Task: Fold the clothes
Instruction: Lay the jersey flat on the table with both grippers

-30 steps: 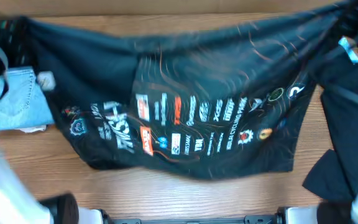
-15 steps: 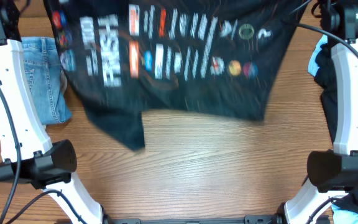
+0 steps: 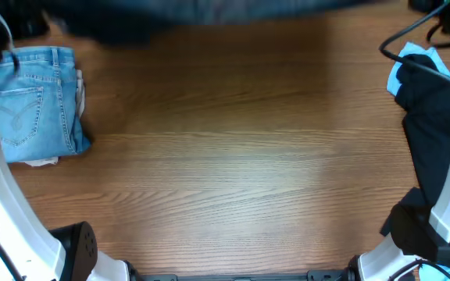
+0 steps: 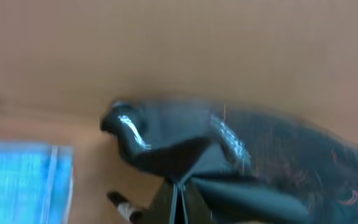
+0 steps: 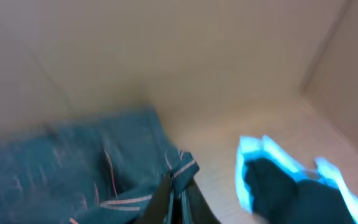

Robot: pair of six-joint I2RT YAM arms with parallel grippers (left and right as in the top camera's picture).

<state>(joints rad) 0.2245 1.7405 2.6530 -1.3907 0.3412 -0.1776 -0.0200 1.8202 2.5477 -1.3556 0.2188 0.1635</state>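
The clothes, a black jersey (image 3: pixel 209 14) with thin orange lines, show in the overhead view only as a blurred dark strip along the table's far edge. In the left wrist view my left gripper (image 4: pixel 178 202) is shut on a bunched fold of the jersey (image 4: pixel 247 165), which trails off to the right. In the right wrist view my right gripper (image 5: pixel 178 200) is shut on a hemmed corner of the jersey (image 5: pixel 73 171), with the cloth spreading to the left. Both views are motion-blurred. Most of the jersey lies beyond the overhead view's top edge.
Folded light-blue jeans (image 3: pixel 33 101) lie at the left of the wooden table (image 3: pixel 233 164). A pile of black and light-blue garments (image 3: pixel 432 109) sits at the right edge, also seen as the black and blue pile (image 5: pixel 291 186). White arm links stand at both lower corners.
The jersey, spread across the table's middle a second ago, has been drawn away to the far edge and nearly out of the overhead view. Both grippers stay shut on it.
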